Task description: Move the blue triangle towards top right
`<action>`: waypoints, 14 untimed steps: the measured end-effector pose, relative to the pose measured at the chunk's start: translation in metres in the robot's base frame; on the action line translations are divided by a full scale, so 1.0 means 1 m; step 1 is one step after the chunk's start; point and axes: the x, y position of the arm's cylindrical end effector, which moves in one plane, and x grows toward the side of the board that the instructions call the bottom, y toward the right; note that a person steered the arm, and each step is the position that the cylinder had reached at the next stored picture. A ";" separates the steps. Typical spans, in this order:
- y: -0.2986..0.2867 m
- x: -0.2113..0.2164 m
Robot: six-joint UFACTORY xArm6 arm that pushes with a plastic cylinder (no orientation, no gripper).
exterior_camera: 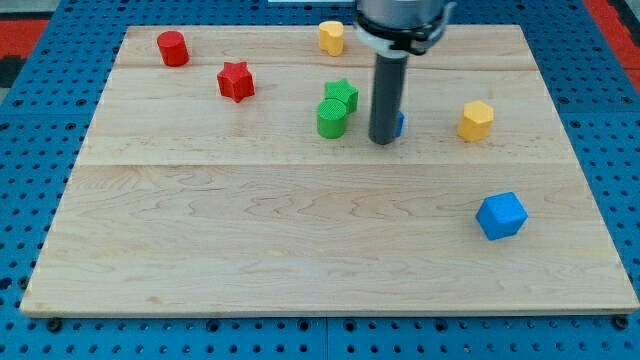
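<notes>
The blue triangle [399, 124] is almost wholly hidden behind my rod; only a thin blue sliver shows at the rod's right edge, above the board's middle. My tip [381, 141] rests on the board right against that sliver, on its left and bottom side. The block's shape cannot be made out here.
A green cylinder [332, 117] and a green star [342, 94] sit just left of the tip. A yellow hexagon [476, 120] lies to the right, a yellow block [331, 37] at the top, a blue cube [500, 215] at lower right. A red star [236, 81] and red cylinder [172, 48] are at upper left.
</notes>
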 end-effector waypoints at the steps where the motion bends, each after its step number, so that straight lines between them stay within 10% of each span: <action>1: -0.001 -0.023; 5: 0.002 -0.135; 10: 0.061 -0.165; 14: 0.080 -0.101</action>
